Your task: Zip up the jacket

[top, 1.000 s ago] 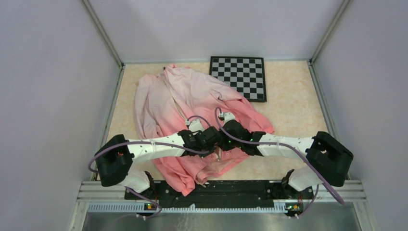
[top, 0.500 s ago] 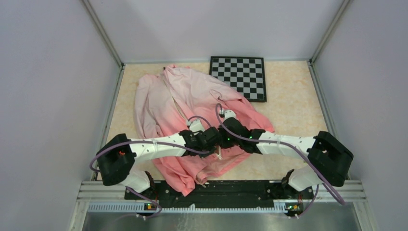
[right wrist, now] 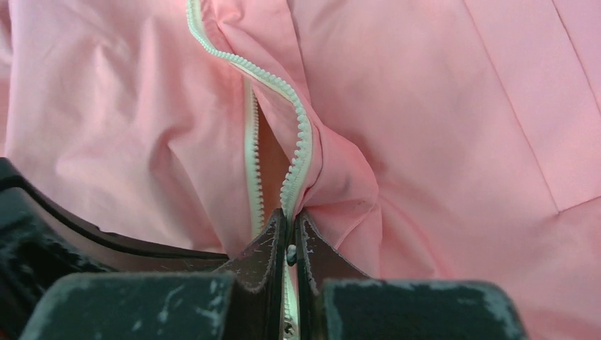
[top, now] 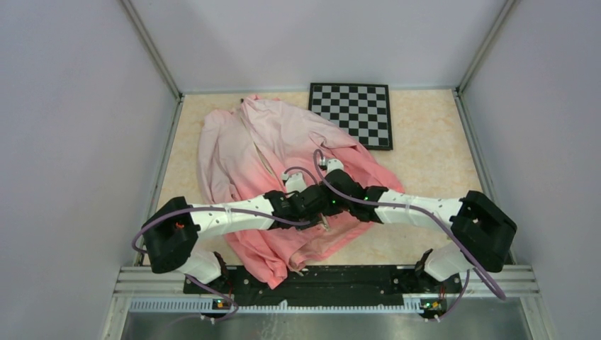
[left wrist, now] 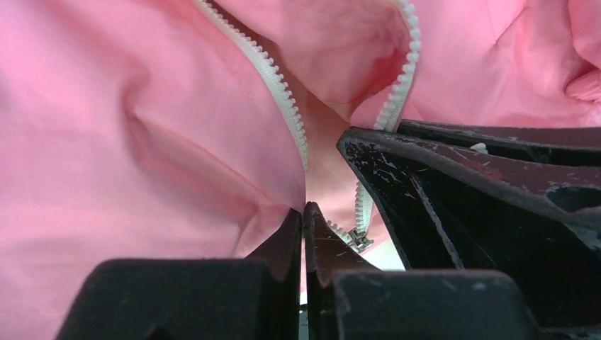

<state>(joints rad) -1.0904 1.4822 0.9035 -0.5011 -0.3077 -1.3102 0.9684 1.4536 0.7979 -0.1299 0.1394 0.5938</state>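
The jacket (top: 283, 142) lies spread on the table, pale pink at the far collar and coral pink at the near hem, with its white zipper (left wrist: 280, 85) open. My left gripper (top: 316, 206) and right gripper (top: 325, 209) meet low on the jacket's front. In the left wrist view the left gripper (left wrist: 303, 214) is shut on the fabric edge beside one zipper row; the zipper slider (left wrist: 359, 241) sits just to its right. In the right wrist view the right gripper (right wrist: 289, 221) is shut on the other toothed zipper edge (right wrist: 301, 149). The jacket (right wrist: 439, 127) fills that view.
A black-and-white chessboard (top: 352, 112) lies at the back of the table (top: 432, 163), touching the jacket's far right edge. Grey walls close in the left, right and back. The jacket's hem hangs near the front rail (top: 319, 278).
The right gripper has shifted slightly away from the bases. The left arm has barely moved. Both stay shut.
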